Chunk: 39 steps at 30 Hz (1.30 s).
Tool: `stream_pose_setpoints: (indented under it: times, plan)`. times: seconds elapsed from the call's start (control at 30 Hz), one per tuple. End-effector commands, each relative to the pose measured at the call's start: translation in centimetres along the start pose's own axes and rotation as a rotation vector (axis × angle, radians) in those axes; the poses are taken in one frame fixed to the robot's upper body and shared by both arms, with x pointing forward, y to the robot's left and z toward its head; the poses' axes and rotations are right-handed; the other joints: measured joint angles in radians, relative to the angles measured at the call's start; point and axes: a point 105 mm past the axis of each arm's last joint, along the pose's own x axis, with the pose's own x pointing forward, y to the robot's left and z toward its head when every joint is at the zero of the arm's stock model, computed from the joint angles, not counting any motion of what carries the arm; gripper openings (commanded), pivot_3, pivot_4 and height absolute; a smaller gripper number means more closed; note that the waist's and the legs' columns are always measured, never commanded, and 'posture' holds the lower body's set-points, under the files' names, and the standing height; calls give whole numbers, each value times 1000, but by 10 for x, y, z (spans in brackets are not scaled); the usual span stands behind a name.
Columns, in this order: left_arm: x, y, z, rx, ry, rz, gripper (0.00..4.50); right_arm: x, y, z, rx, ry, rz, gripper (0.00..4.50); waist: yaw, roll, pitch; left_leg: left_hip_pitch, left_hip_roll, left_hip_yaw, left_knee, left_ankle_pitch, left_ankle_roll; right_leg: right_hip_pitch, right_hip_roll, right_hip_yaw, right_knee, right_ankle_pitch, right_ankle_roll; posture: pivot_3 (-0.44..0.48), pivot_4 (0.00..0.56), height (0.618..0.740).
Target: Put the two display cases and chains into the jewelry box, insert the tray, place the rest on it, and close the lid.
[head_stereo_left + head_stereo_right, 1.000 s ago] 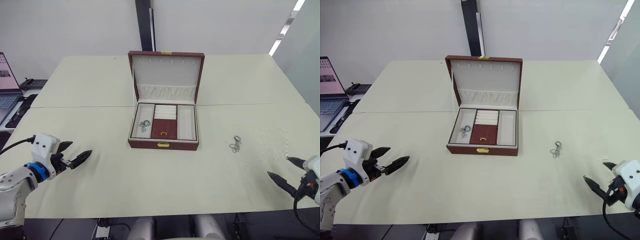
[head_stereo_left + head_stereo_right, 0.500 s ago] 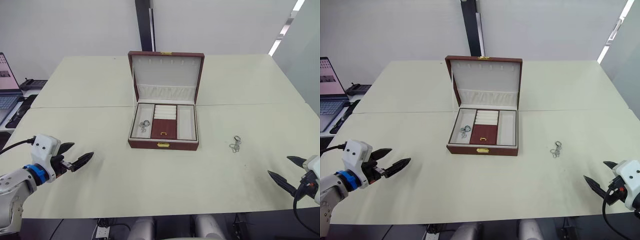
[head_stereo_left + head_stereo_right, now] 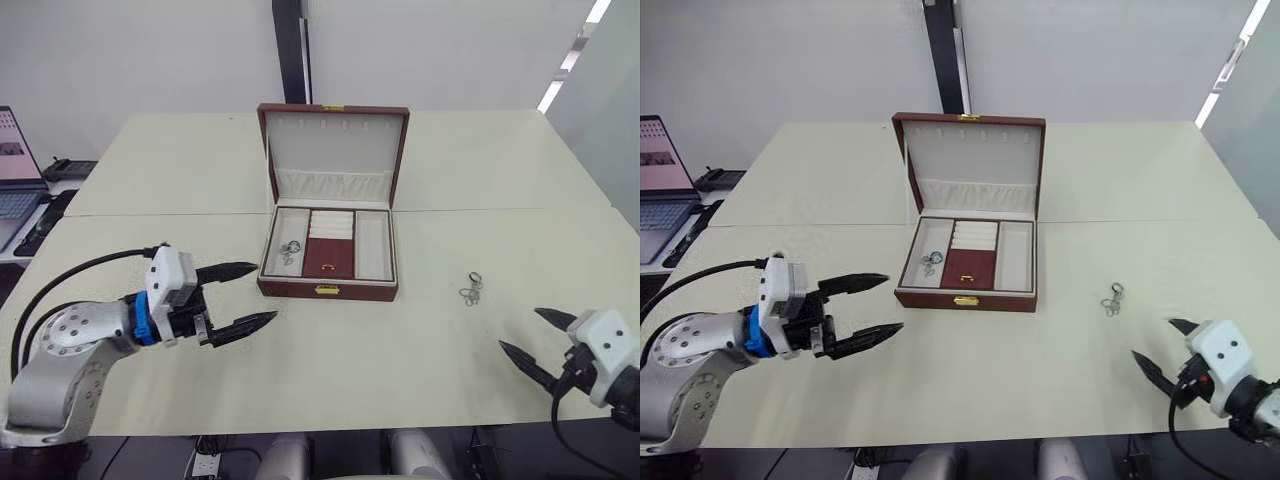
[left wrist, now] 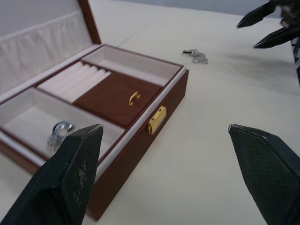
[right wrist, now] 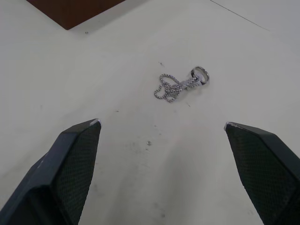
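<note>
The right end effector (image 3: 535, 340), fingers spread and empty, hovers at the near right of the tabletop (image 3: 330, 350). The loose chain (image 3: 471, 289) lies just beyond it, slightly left, its length running near to far. The left end effector (image 3: 243, 297), also spread, sits by the open jewelry box (image 3: 328, 289), farther from the chain.

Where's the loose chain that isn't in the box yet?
The chain lies on the table right of the jewelry box, ahead of the right hand.

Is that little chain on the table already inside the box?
No, the chain lies on the bare table, apart from the jewelry box.
</note>
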Motion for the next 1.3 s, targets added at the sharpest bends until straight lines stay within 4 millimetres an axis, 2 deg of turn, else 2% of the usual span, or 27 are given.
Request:
stream_pose_setpoints:
  times: [0.03, 0.13, 0.27, 0.63, 0.9, 1.07, 1.17, 1.3]
  plan:
    - [10, -9, 13, 20, -44, -112, 4437, 13, 6, 13, 31, -43, -75, 4500, 0, 0, 0, 0, 0, 0, 0, 0, 0, 0, 0, 0, 0, 0, 0, 0, 150, 740]
    - [17, -15, 16, 2, -38, -184, 4437, 28, 11, 15, 100, -44, -135, 4500, 0, 1, 0, 0, 0, -1, 0, 0, 0, 0, 0, 0, 0, 0, 0, 0, 150, 740]
    - [24, -14, 24, 12, -78, -186, 4437, 44, 8, 18, 154, -35, -224, 4500, 0, 1, 0, 0, 0, -2, 0, 0, -1, -1, 0, 0, 0, 0, 0, 0, 150, 740]
    - [25, -18, 23, 18, -96, -201, 4437, 59, -23, -1, 301, 47, -466, 4500, -1, 1, 0, 0, -1, -2, 0, 1, -2, -2, 0, 1, 1, 0, 0, 0, 150, 740]
    - [28, -23, 22, -2, -134, -226, 4437, 78, -18, -7, 366, 66, -453, 4500, -3, 2, 0, -1, 0, -1, 0, 1, -2, -4, 0, 1, 1, 0, 0, 0, 150, 740]
    - [26, -28, 20, 7, -140, -251, 4437, 82, -17, -8, 386, 72, -457, 4500, -3, 2, 0, -1, 0, -1, 0, 1, -2, -4, 1, 2, 2, 0, 0, 0, 150, 740]
    - [26, -30, 21, 24, -173, -252, 4500, 84, -15, -8, 380, 78, -452, 3917, -3, 2, 0, -1, 0, -1, 0, 1, -2, -4, 1, 2, 2, 0, 0, 0, 150, 740]
    - [26, -30, 21, 37, -182, -246, 4500, 85, -14, -8, 382, 77, -446, 2546, -3, 2, 0, -1, 0, -1, 0, 1, -2, -4, 1, 2, 2, 0, 0, 0, 150, 740]
